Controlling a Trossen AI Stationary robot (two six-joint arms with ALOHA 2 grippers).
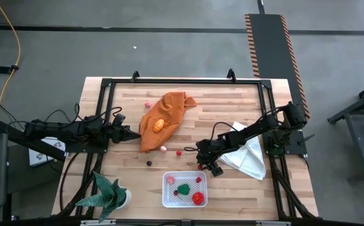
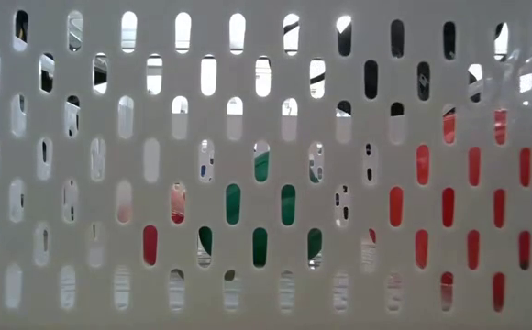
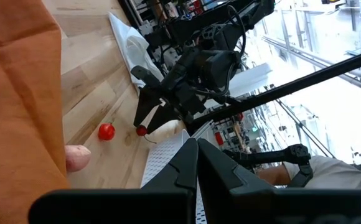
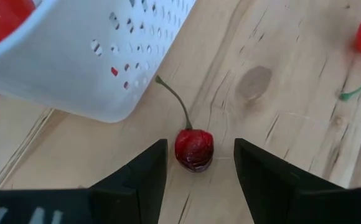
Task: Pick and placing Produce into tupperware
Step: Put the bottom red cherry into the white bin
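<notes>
The tupperware (image 1: 167, 201), a white slotted container, stands near the table's front edge with green, red and pink produce in it. Just beyond its far right corner a dark red cherry (image 4: 194, 152) lies on the wood, stem toward the tupperware (image 4: 75, 62). My right gripper (image 4: 200, 144) slants down over it, open, one finger on each side of the cherry with a gap at both. More loose produce lies nearby: a red piece (image 1: 178, 152), a pink one (image 1: 163, 149), a dark one (image 1: 149, 162). My left gripper (image 1: 132, 134) waits shut at the table's left.
A large orange cloth (image 1: 163, 119) with an orange piece on it covers the table's middle far side. A white folded cloth (image 1: 248, 156) lies under the right arm. A potted plant (image 1: 110, 194) stands at the front left corner. The low view is filled by the tupperware's slotted wall (image 2: 92, 183).
</notes>
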